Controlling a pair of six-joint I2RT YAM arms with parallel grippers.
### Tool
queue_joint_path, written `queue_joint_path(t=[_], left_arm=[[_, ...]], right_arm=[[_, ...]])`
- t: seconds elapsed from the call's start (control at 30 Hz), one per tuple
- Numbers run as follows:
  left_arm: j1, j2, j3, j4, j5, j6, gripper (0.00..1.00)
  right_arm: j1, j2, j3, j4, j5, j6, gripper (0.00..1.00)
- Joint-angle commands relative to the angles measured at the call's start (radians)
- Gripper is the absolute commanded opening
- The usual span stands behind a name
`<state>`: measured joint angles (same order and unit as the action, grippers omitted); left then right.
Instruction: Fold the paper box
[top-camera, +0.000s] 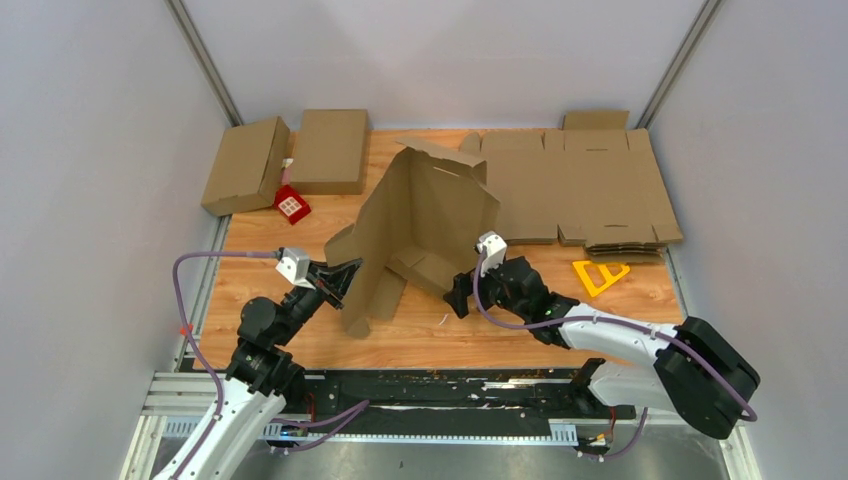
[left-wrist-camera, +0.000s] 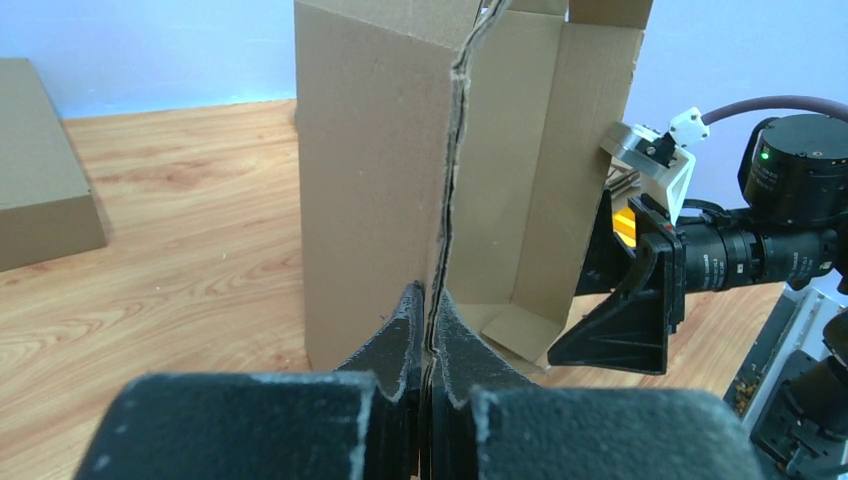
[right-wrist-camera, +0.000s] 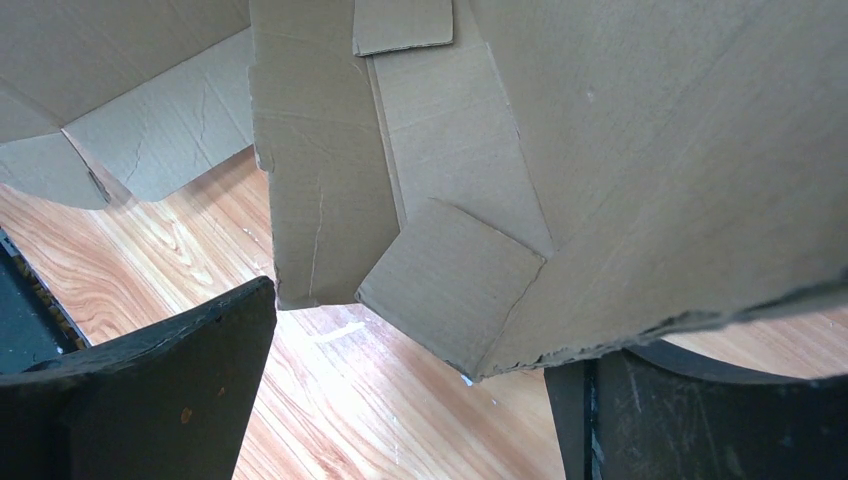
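Cardboard box (top-camera: 430, 215), half-erected, worktop (top-camera: 420, 340) centre: likely light, stiff; hold by panel edges. Left gripper (left-wrist-camera: 428, 345) pinches a wall edge; right gripper (top-camera: 460, 293) gapes wide.

- Left arm (top-camera: 262, 335): black rounded joints, a white link nearest the black slotted base rail (top-camera: 430, 388), a looping purple cable (top-camera: 200, 258).
- Right arm (top-camera: 610, 335): white link, bulky black housing (top-camera: 705, 375) above the rail's right end, another purple lead.
- Left tool (left-wrist-camera: 428, 305): matte black wedge fingers, edges scuffed pale.
- Right tool (top-camera: 459, 296): black triangular fingers, white camera block (top-camera: 491, 245).
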<state>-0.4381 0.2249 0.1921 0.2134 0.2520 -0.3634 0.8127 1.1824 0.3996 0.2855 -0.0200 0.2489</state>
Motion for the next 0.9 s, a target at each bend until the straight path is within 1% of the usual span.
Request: queue_joint_path(t=[0.0, 0.27, 0.4, 0.5, 0.6, 0.77, 0.87], left_arm=[[-0.005, 0.017, 0.02, -0.038, 0.035, -0.025, 0.0], [-0.005, 0.019, 0.02, -0.037, 0.039, -0.025, 0.0], [-0.005, 0.019, 0.02, -0.037, 0.038, -0.025, 0.0], [-0.005, 0.02, 0.019, -0.036, 0.035, -0.025, 0.0], [-0.005, 0.026, 0.019, -0.033, 0.035, -0.025, 0.0], [-0.006, 0.033, 0.019, -0.027, 0.041, -0.025, 0.0], [-0.005, 0.032, 0.019, -0.029, 0.041, -0.023, 0.0]], right_arm=[[0.002, -0.019, 0.011, 0.127, -0.08, 0.018, 1.0], [0.019, 0.017, 0.042, 0.084, -0.053, 0.0, 1.0], [0.061, 0.003, 0.059, 0.023, 0.036, 0.004, 1.0], [0.062, -0.055, 0.052, -0.026, 0.111, 0.03, 1.0], [0.06, -0.113, 0.061, -0.117, 0.212, 0.063, 1.0], [0.06, -0.176, 0.07, -0.181, 0.296, 0.095, 1.0], [0.06, -0.17, 0.097, -0.227, 0.344, 0.107, 1.0]])
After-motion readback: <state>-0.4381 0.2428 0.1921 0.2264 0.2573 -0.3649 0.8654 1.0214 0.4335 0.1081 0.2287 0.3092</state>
